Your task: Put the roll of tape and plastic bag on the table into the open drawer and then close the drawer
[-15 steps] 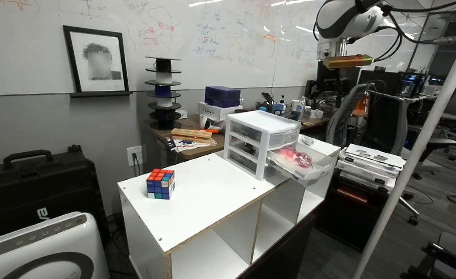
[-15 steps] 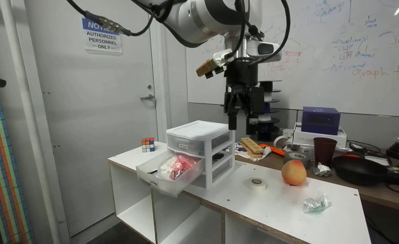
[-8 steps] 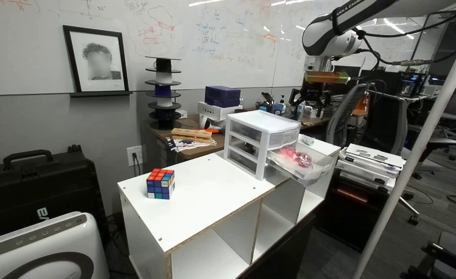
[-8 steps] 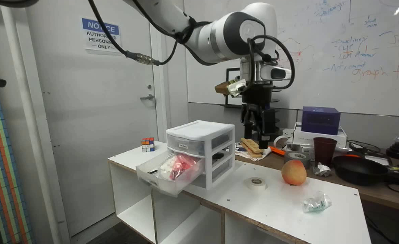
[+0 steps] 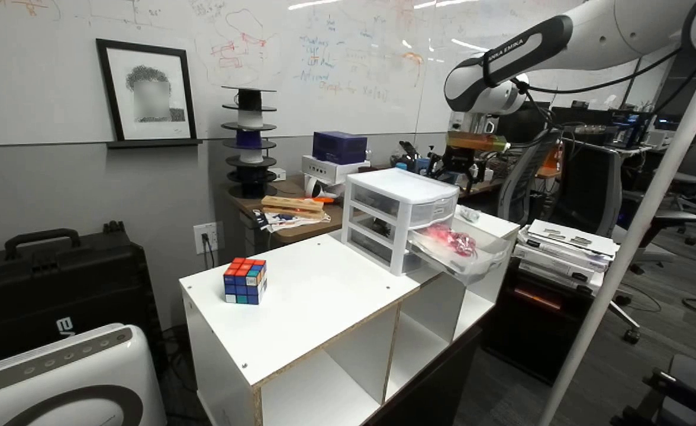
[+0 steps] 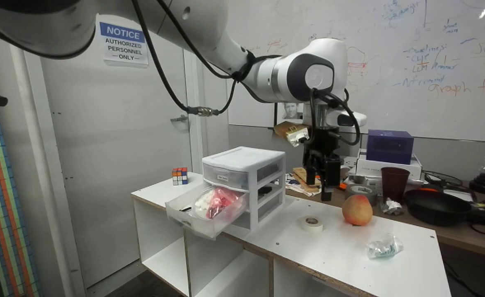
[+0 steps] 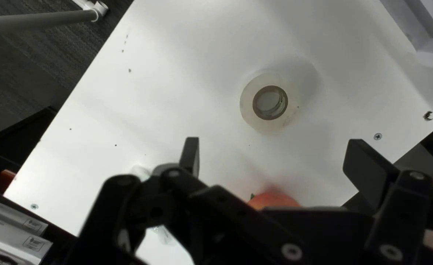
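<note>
Gripper [image 7: 273,152], black and jointed, with fingers parted wide and flat rectangular pads [image 7: 363,173] facing one another across the gap; suspended above the white table [image 6: 341,255], apart from the roll of tape [image 6: 312,227]. Roll of tape: squat ring, off-white and faintly translucent at the rim, with a darker brownish core around a round hole; flat on the table, between the storage unit [image 6: 242,158] and a rounded fruit [image 6: 357,211]. Plastic bag [image 6: 384,247]: clear, crumpled, glossy film with a greenish tint low down; on the same white surface, near the fruit, and partly hidden behind the gripper in the wrist view.

Drawer [image 6: 193,225]: shallow tray of frosted, translucent plastic, drawn out beneath the closed top drawer [image 6: 226,176] and projecting past the table's edge; inside, a pink-red film packet [image 6: 222,201] beside white pieces [image 6: 203,203]. Storage unit: white, smooth, box-shaped plastic frame with rectangular side openings. Table: smooth, pale top dotted with small screw heads [image 7: 377,136], brown particleboard-like edges, open rectangular cubbies [image 6: 162,227] below. At the opposite end of the table from the fruit, a cube puzzle [image 6: 180,176] with faces gridded in coloured squares. Fruit: matte skin, yellow-orange shading to red. On the brown desk [image 6: 465,237] alongside, a tapered dark red cup [image 6: 394,185] and a round black pan [image 6: 434,208].
</note>
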Robot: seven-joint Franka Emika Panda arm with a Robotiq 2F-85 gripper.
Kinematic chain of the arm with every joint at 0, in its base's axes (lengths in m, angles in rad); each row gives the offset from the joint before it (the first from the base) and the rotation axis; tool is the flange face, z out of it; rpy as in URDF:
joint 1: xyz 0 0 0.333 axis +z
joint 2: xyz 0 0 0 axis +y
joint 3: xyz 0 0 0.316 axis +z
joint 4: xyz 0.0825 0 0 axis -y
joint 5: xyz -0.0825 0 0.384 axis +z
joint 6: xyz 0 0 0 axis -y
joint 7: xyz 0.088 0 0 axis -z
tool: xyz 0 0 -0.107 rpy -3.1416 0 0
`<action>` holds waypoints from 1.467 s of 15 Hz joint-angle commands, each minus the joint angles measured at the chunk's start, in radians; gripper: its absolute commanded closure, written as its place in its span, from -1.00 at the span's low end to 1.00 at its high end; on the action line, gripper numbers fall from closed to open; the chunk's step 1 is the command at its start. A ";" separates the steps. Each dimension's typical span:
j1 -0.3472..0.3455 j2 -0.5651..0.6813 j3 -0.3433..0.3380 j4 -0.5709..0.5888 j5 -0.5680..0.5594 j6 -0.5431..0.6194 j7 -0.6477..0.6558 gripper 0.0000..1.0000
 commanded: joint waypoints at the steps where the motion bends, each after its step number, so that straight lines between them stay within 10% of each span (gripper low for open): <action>1: -0.012 0.099 0.016 0.138 0.027 -0.030 0.024 -1.00; 17: 0.008 0.287 0.032 0.272 0.011 -0.045 0.065 -1.00; 22: 0.032 0.255 -0.007 0.234 -0.025 -0.022 0.107 -0.02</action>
